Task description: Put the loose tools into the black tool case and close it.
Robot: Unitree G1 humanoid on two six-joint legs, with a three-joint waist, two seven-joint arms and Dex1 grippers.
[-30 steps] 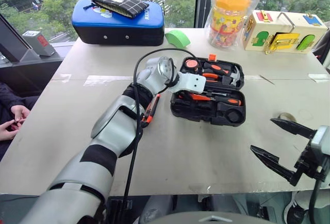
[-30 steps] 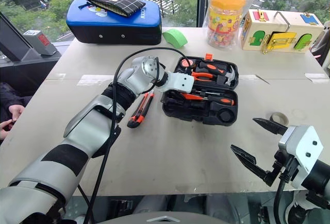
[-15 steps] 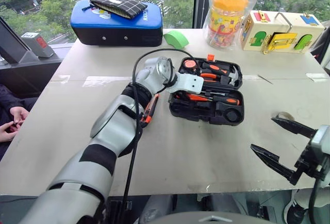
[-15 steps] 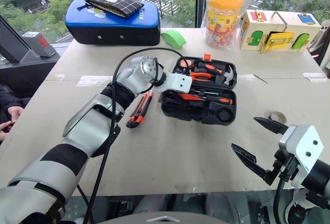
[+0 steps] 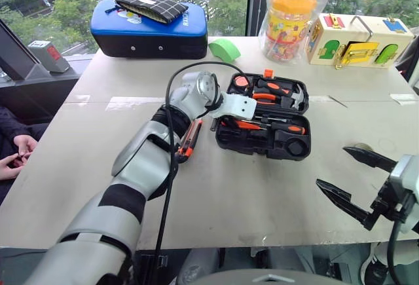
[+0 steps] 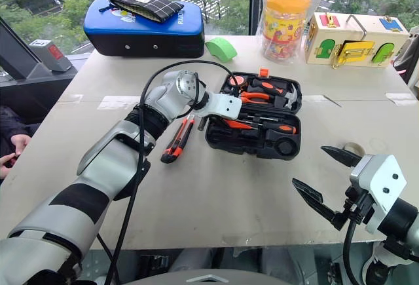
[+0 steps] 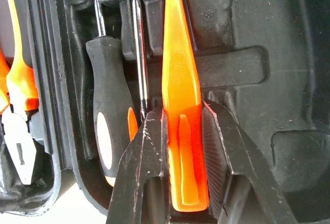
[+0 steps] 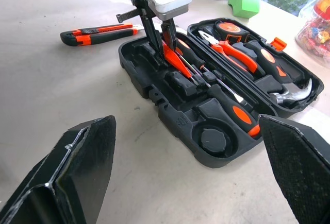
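Observation:
The black tool case (image 5: 258, 149) lies open mid-table. My left gripper (image 7: 180, 113) reaches down into its near half and is shut on the thin orange-handled screwdriver (image 7: 178, 64), which lies along a recess. A black-and-orange screwdriver (image 7: 111, 126) sits beside it and another (image 5: 288, 128) lies further right. On the table just left of the case lies the orange-black utility knife (image 5: 190, 139). My right gripper (image 5: 331, 166) hovers open near the front right edge, with nothing between its fingers. A small tape roll (image 6: 354, 148) lies behind it, partly hidden.
Pliers (image 8: 234, 49), a hammer (image 8: 291, 94) and a tape measure (image 5: 243, 81) fill the case's lid half. At the back stand a blue case (image 5: 149, 33) with a checked pouch, a green object (image 5: 226, 49), a jar (image 5: 290, 19) and a wooden latch box (image 5: 359, 39). A person's hands (image 5: 16, 147) rest at far left.

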